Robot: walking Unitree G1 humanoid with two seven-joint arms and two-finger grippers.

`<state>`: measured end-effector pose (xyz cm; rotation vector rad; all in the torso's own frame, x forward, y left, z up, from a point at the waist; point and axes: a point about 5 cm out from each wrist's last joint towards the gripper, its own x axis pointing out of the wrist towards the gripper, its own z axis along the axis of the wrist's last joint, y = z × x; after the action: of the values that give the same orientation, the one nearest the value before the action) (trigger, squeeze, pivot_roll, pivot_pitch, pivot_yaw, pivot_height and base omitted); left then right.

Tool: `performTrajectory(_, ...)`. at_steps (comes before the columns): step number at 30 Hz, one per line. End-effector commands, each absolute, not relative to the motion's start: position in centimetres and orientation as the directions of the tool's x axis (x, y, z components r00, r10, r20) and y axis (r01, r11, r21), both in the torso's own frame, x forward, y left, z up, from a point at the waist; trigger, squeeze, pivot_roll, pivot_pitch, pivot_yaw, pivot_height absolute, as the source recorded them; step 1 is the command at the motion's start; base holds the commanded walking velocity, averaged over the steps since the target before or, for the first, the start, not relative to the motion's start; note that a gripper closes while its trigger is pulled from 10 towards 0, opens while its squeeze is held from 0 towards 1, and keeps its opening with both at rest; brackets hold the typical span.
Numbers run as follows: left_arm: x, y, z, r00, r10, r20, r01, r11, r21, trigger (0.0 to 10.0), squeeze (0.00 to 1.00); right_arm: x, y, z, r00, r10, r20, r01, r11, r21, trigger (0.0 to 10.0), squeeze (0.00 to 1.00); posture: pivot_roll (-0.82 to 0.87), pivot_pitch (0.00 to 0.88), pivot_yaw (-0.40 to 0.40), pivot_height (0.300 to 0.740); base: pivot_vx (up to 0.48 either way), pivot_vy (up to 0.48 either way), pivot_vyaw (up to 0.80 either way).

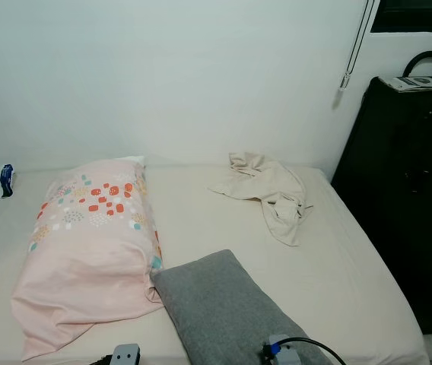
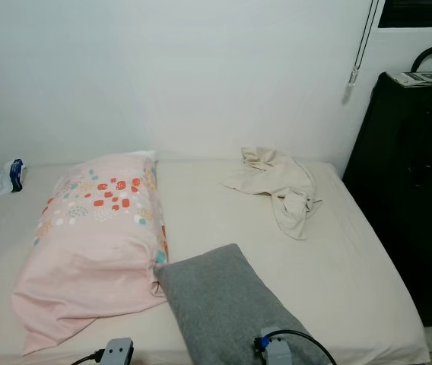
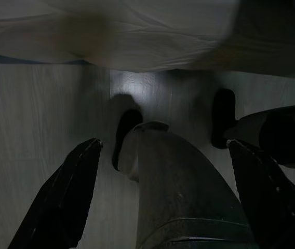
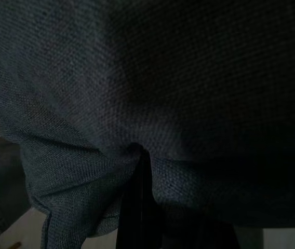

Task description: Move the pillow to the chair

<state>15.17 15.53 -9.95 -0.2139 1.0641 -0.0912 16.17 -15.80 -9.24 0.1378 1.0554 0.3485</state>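
On bed, grey pillow (image 1: 227, 308) pinched by right pincer (image 4: 137, 207); left pincer (image 3: 163, 197) spread, idle.

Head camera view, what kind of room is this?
Most likely a bedroom: a wide bed with a cream sheet stands against a white wall, carrying a pink patterned pillow, a grey fabric pillow and a crumpled beige garment.

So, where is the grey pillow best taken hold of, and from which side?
By its near end, coming from the bed's near edge. The grey pillow lies flat and slanted, that end nearest the robot, and its soft cover bunches easily. The right gripper seems to pinch the fabric there already; the left gripper hangs open.
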Motion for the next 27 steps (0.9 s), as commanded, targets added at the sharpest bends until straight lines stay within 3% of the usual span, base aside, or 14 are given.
performTrajectory(1, 15.4, 16.0, -9.9, 0.488, -0.159, -0.858, -0.035, 0.979, -0.202, 10.0, 0.00, 16.1, -15.7, -9.3, 0.436, 0.343, -0.832, -0.231, 0.936, 0.265, 10.0, 0.00, 0.03, 0.000, -0.035, 0.740, 0.000, 0.000, 0.00)
performTrajectory(11, 15.2, 15.6, -9.9, 0.491, -0.167, -0.855, -0.026, 0.978, -0.206, 10.0, 0.00, 16.7, -14.5, -8.8, 0.434, 0.465, -0.772, -0.271, 0.884, 0.380, 10.0, 0.00, 0.02, 0.000, -0.028, 0.740, 0.000, 0.000, 0.77)
performTrajectory(14, 15.3, 16.0, -9.9, 0.494, -0.159, -0.855, -0.027, 0.980, -0.198, 10.0, 0.00, 17.7, -13.0, -7.8, 0.393, 0.630, -0.670, -0.370, 0.775, 0.512, 10.0, 0.00, 0.02, 0.000, -0.027, 0.740, 0.000, 0.000, 0.75)
performTrajectory(18, 15.3, 16.0, -9.9, 0.494, -0.158, -0.855, -0.028, 0.980, -0.197, 10.0, 0.00, 18.5, -12.5, -7.2, 0.396, 0.684, -0.613, -0.393, 0.729, 0.560, 10.0, 0.00, 0.02, 0.000, -0.028, 0.740, 0.000, 0.000, 0.75)
performTrajectory(20, 15.3, 16.1, -9.9, 0.497, -0.156, -0.854, -0.033, 0.980, -0.198, 10.0, 0.00, 21.3, -12.0, -5.1, 0.469, 0.756, -0.457, -0.393, 0.642, 0.659, 10.0, 0.00, 0.02, 0.000, -0.028, 0.740, 0.000, 0.000, 0.75)
performTrajectory(21, 15.3, 16.1, -9.9, 0.496, -0.158, -0.854, -0.033, 0.979, -0.200, 10.0, 0.00, 24.4, -11.7, -2.1, 0.519, 0.824, -0.226, -0.452, 0.489, 0.746, 10.0, 0.00, 0.02, 0.000, -0.028, 0.740, 0.000, 0.000, 0.75)
performTrajectory(24, 15.2, 16.0, -9.9, 0.495, -0.159, -0.854, -0.032, 0.979, -0.201, 10.0, 0.00, 25.5, -11.7, -0.8, 0.517, 0.847, -0.124, -0.496, 0.415, 0.762, 10.0, 0.00, 0.01, 0.000, -0.028, 0.740, 0.000, 0.000, 0.75)
performTrajectory(27, 15.0, 15.7, -10.0, 0.489, -0.167, -0.856, -0.028, 0.978, -0.207, 10.0, 0.00, 26.6, -11.2, 1.8, 0.365, 0.930, 0.040, -0.665, 0.231, 0.710, 10.0, 0.00, 0.01, 0.000, -0.026, 0.740, 0.000, 0.000, 0.76)
